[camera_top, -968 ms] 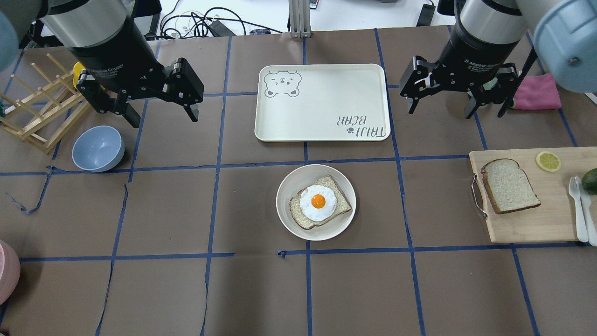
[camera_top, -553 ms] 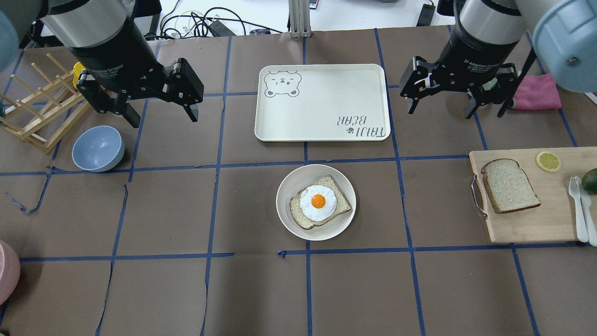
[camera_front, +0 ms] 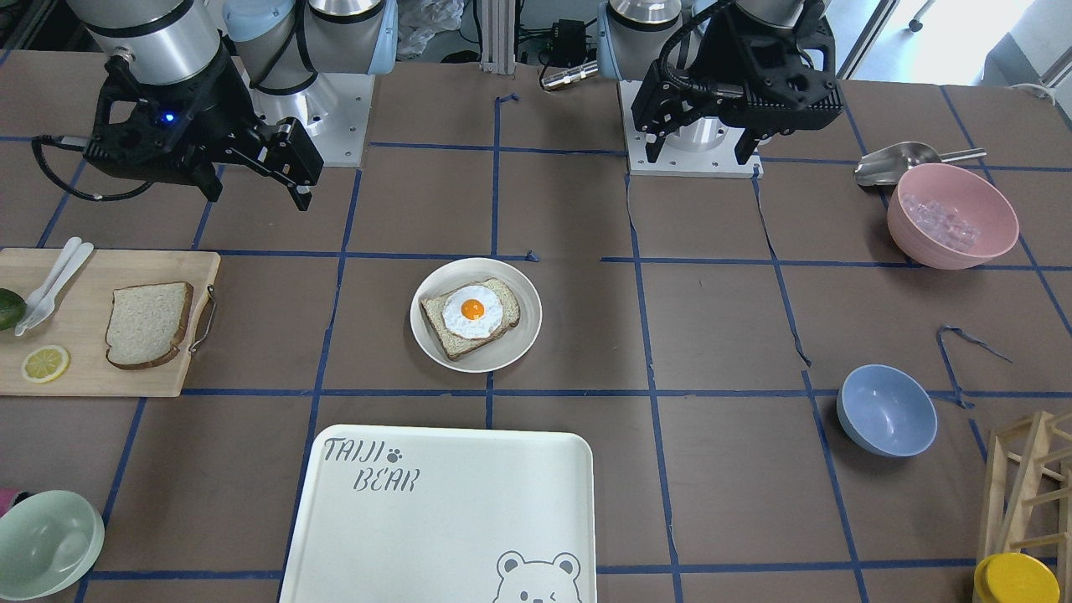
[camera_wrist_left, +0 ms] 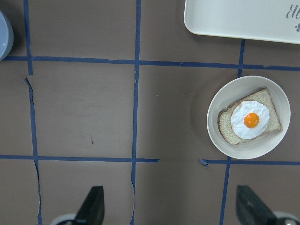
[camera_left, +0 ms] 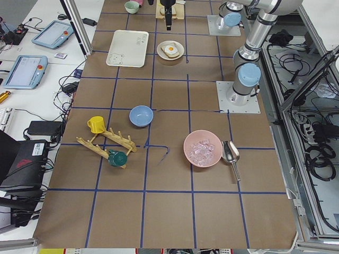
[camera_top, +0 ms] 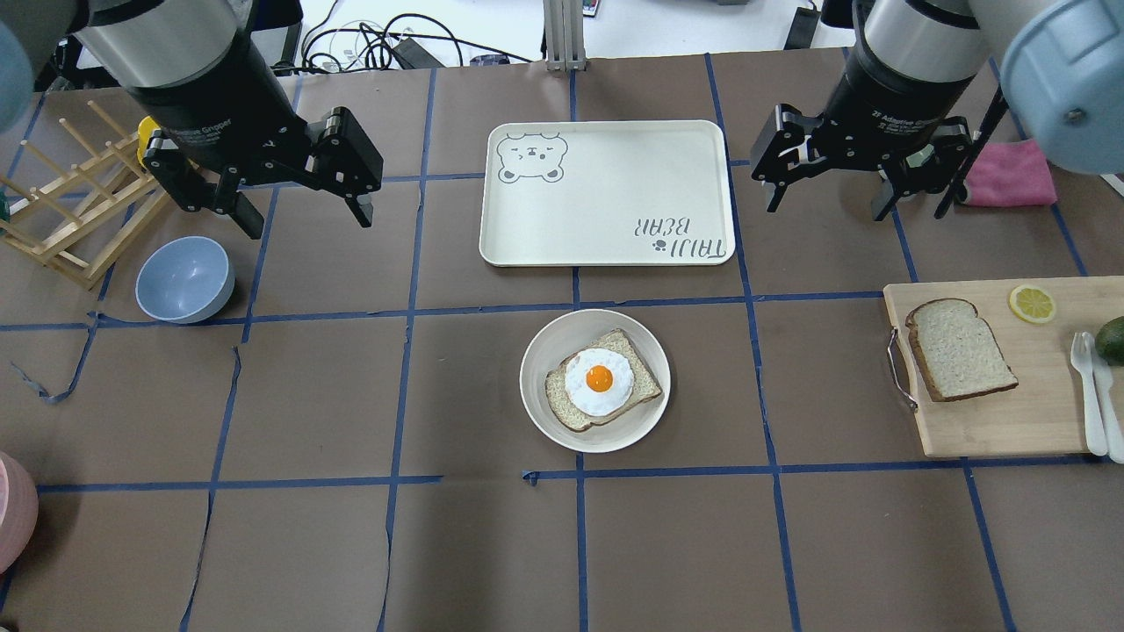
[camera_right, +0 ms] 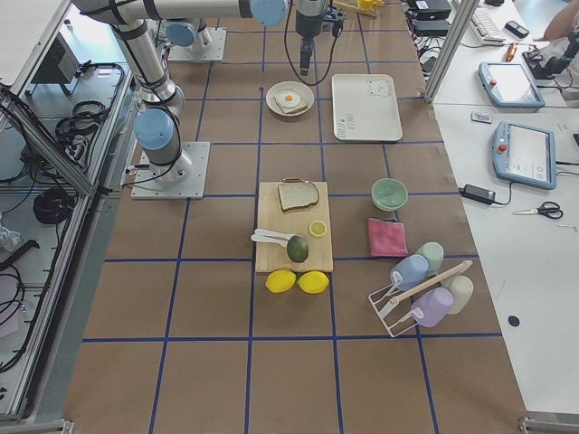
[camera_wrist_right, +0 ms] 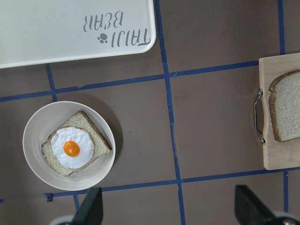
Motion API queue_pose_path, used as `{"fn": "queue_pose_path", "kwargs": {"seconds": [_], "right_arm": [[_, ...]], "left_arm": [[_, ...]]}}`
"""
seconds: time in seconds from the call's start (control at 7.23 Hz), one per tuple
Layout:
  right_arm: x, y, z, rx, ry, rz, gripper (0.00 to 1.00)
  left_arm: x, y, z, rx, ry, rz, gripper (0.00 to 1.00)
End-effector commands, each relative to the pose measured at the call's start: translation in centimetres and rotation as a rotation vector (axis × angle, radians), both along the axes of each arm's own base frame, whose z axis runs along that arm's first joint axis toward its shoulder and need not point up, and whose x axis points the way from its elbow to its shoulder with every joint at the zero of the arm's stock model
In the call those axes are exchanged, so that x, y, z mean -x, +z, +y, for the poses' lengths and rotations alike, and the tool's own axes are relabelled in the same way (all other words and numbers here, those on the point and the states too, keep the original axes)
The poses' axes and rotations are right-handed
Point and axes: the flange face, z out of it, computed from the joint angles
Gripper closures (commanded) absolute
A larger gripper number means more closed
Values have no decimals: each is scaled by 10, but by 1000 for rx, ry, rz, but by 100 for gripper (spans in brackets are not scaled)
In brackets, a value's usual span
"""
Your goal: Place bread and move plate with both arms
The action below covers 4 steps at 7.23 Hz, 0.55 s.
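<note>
The plain bread slice (camera_top: 959, 348) lies flat on a wooden cutting board at the right; it also shows in the front view (camera_front: 146, 323) and the right wrist view (camera_wrist_right: 287, 112). The round off-white plate (camera_top: 551, 344) sits mid-table and carries a bread slice topped with a fried egg (camera_top: 600, 379). The plate also shows in the front view (camera_front: 511, 350) and both wrist views (camera_wrist_left: 225, 101) (camera_wrist_right: 40, 126). My left gripper (camera_top: 307, 224) hangs open and empty above the table at far left. My right gripper (camera_top: 825, 211) hangs open and empty, beyond the board.
A cream "TAIJI BEAR" tray (camera_top: 606, 193) lies just beyond the plate. The cutting board (camera_top: 992, 421) also holds a lemon slice, white cutlery and an avocado. A blue bowl (camera_top: 184, 279) and a wooden rack (camera_top: 70, 211) stand left. A pink cloth (camera_top: 1010, 174) lies far right.
Nothing has visibly changed.
</note>
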Motion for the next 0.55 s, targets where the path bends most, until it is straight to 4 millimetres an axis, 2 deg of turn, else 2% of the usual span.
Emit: {"fn": "queue_pose_path", "kwargs": {"seconds": [0.0, 0.41], "right_arm": [[0, -1, -1, -2, 0, 0, 0], [1, -1, 0, -6, 5, 3, 0]], "left_arm": [[0, 0, 0, 0, 0, 0, 0], [1, -1, 0, -3, -1, 0, 0]]}}
